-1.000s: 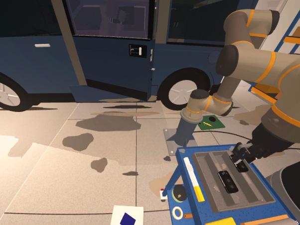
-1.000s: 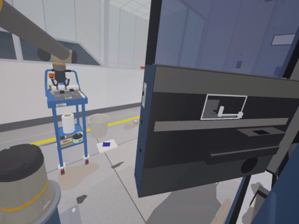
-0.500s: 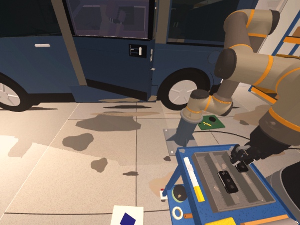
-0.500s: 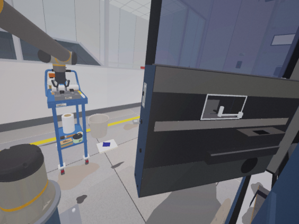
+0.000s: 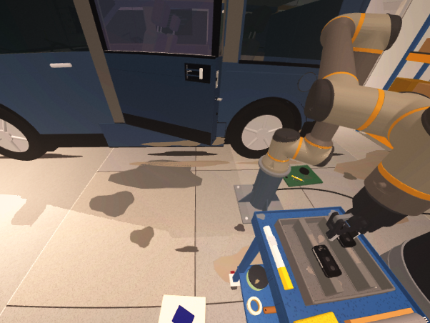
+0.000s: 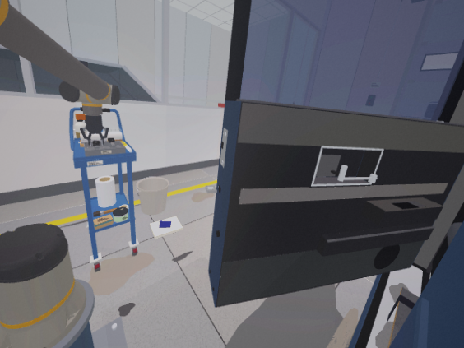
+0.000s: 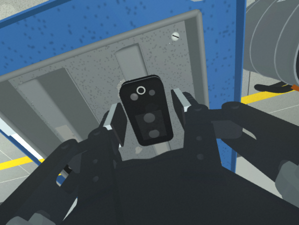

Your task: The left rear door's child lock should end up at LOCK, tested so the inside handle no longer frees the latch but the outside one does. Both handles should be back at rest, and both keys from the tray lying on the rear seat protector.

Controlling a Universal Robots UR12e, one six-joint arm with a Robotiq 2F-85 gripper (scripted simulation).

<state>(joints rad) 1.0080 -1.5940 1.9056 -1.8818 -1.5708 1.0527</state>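
A grey tray (image 5: pixel 335 258) sits on top of a blue cart (image 6: pixel 103 157), right of the car. One black key fob (image 5: pixel 326 261) lies in the tray's middle slot. A second black key fob (image 7: pixel 146 110) lies in the far slot, between the fingers of my gripper (image 7: pixel 147 110). The gripper is open around it and holds nothing. The rear door (image 6: pixel 337 206) stands open. Its inside handle (image 6: pixel 356 175) and outside handle (image 5: pixel 200 73) sit flat. The child lock on the door edge (image 5: pixel 217 79) is too small to read.
The tray's rim and the cart's blue top surround the gripper. A white and yellow bar (image 5: pixel 278 257) lies left of the tray. A bucket (image 6: pixel 153 194) and a white card (image 6: pixel 165 226) sit on the floor by the cart. The arm's base (image 5: pixel 266 185) stands between cart and car.
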